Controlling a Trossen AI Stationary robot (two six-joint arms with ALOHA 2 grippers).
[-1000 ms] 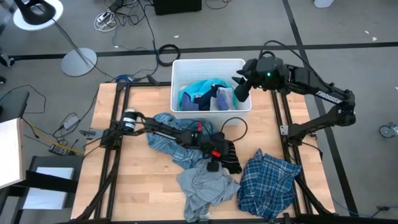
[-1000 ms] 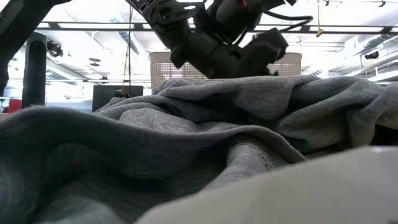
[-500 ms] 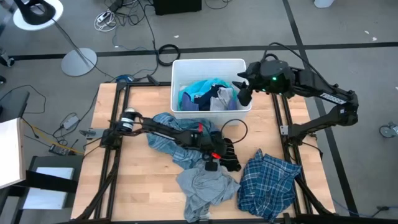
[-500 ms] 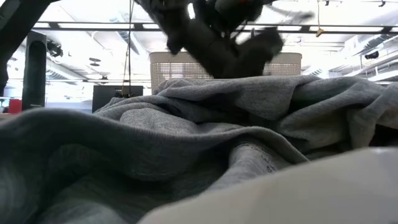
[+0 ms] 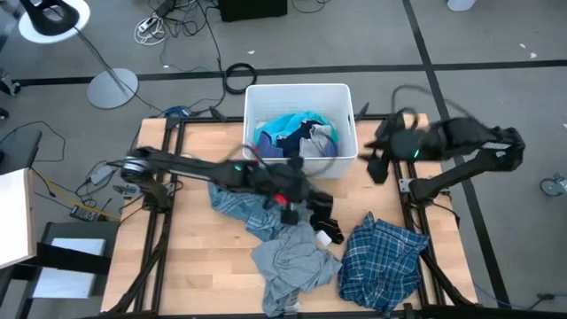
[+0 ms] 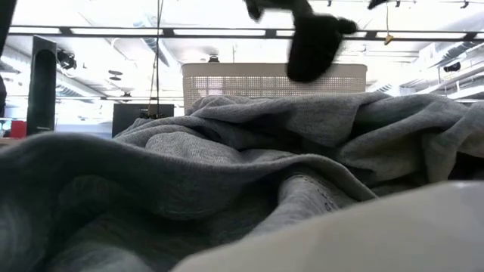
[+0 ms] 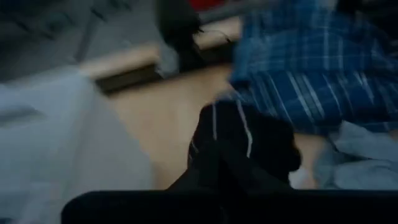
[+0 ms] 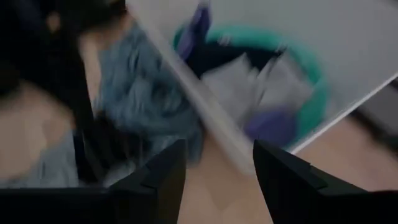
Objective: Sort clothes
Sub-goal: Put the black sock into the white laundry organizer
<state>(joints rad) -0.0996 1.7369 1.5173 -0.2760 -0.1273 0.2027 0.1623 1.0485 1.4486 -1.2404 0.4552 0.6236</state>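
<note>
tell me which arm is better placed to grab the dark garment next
The left already has it. The left gripper is shut on the dark garment mid-table, while the right gripper, open and empty, is beside the white bin, farther from the pile.

Grey carpeted floor [image 5: 496,35] strewn with cables [image 5: 177,22] (a round lamp base [image 5: 112,88] nearby) surrounds the wooden table [image 5: 195,257].

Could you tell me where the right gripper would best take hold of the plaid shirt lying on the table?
Probably from straight above, pinching a raised fold near the middle of the plaid shirt. It lies crumpled in a heap on the table, so ridges stand up, and the right gripper is open close by.
</note>
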